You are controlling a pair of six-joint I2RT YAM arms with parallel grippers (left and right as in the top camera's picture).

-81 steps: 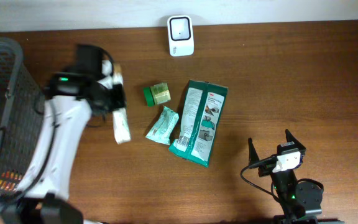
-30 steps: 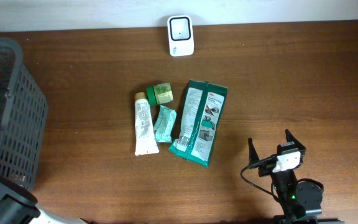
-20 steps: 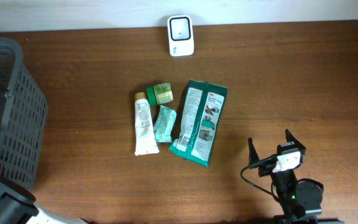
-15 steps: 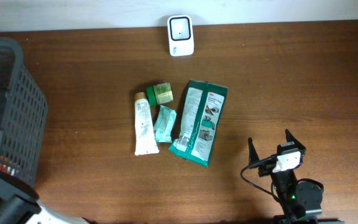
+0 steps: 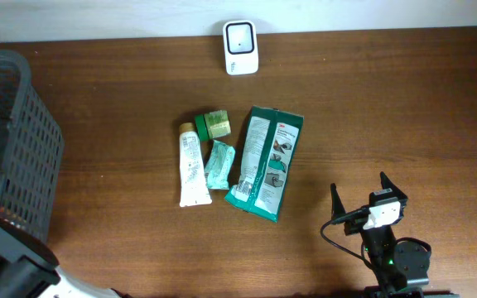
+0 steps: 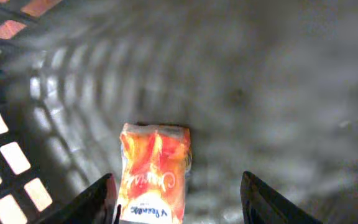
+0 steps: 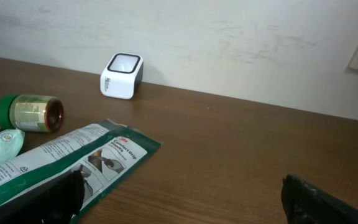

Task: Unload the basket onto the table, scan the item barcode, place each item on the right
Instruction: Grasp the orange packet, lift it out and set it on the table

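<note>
Down inside the grey basket (image 6: 55,81), an orange and white packet (image 6: 154,171) lies on the floor. My left gripper (image 6: 180,208) is open just above it, and the packet sits between the fingers, close to the left one. The overhead view shows only the left arm's body (image 5: 7,265) beside the basket (image 5: 15,132). The white scanner (image 5: 240,47) stands at the table's far edge and also shows as a scanner (image 7: 122,76) in the right wrist view. My right gripper (image 5: 369,199) is open and empty at the front right.
A white tube (image 5: 191,170), a green jar (image 5: 211,124), a small green sachet (image 5: 219,164) and a large green pack (image 5: 265,161) lie together mid-table. The basket's mesh walls close in round the left gripper.
The left arm has set the white tube down beside the other items and gone into the basket. It is now moving fast there. The right arm has not moved.
</note>
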